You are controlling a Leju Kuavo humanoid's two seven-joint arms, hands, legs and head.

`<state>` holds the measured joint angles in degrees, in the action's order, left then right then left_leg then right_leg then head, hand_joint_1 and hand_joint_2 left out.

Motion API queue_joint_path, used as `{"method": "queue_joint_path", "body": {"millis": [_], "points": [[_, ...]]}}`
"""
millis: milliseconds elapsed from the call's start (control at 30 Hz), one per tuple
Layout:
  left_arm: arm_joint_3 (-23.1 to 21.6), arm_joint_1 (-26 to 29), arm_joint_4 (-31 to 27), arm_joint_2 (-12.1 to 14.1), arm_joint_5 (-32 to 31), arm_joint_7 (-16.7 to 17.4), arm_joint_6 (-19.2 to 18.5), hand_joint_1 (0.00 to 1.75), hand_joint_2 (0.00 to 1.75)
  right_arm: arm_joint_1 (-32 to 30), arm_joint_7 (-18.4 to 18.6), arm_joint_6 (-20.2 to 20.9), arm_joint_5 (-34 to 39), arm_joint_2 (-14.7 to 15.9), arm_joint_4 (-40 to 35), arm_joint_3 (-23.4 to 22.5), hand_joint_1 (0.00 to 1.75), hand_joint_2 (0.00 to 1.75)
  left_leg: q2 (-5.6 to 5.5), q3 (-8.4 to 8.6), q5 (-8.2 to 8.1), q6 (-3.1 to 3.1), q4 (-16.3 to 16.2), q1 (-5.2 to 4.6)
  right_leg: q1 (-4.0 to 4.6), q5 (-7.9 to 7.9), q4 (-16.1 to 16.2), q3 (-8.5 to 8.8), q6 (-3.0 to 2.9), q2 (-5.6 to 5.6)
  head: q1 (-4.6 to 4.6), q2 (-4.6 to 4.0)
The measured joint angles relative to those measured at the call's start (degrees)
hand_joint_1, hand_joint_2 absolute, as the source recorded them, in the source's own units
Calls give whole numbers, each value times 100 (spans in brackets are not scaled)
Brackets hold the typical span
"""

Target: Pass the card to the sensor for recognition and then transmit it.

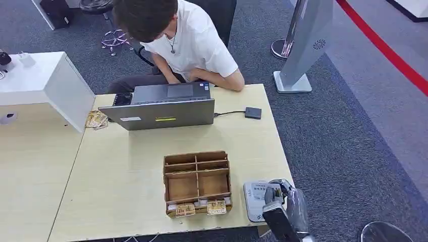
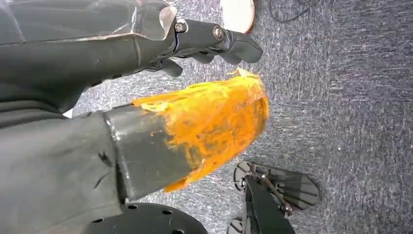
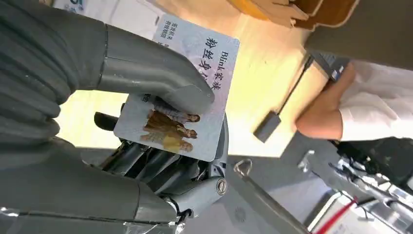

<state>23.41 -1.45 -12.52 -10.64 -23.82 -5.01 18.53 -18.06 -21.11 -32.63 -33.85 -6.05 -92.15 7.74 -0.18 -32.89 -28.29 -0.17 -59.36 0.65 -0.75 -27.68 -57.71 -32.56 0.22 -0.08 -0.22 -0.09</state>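
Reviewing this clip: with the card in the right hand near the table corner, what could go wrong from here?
The right hand pinches the card between thumb and fingers, so it might slip on the way. The sensor lies at the near corner of the table, right by the hand; a reach could brush it.

laptop (image 1: 164, 107) behind divided box (image 1: 197, 182), on table (image 1: 121, 171)

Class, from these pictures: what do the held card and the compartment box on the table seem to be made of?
The card, held by the right hand, looks like glossy plastic: a stiff flat sheet with printed text and a photo, and a slight sheen. The box looks like matte brown cardboard or thin wood: slotted dividers with plain edges; which of the two is unclear.
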Motion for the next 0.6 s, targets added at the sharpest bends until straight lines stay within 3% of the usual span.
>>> {"method": "queue_joint_path", "body": {"millis": [300, 600], "points": [[92, -1, 0, -9, -35, -41, -2, 0, 0, 67, -208, 638, 561, -44, 337, -210, 175, 175, 0, 1, 0, 0, 0, 0, 0, 0, 0, 0, 0, 0, 0, 0], [129, 0, 0, -20, -103, -63, -17, 0, 0, 137, -256, 745, 647, -105, 658, -319, 175, 175, 0, 0, 0, 0, 0, 0, 0, 0, 0, 0, 0, 0, 0, 0]]}}
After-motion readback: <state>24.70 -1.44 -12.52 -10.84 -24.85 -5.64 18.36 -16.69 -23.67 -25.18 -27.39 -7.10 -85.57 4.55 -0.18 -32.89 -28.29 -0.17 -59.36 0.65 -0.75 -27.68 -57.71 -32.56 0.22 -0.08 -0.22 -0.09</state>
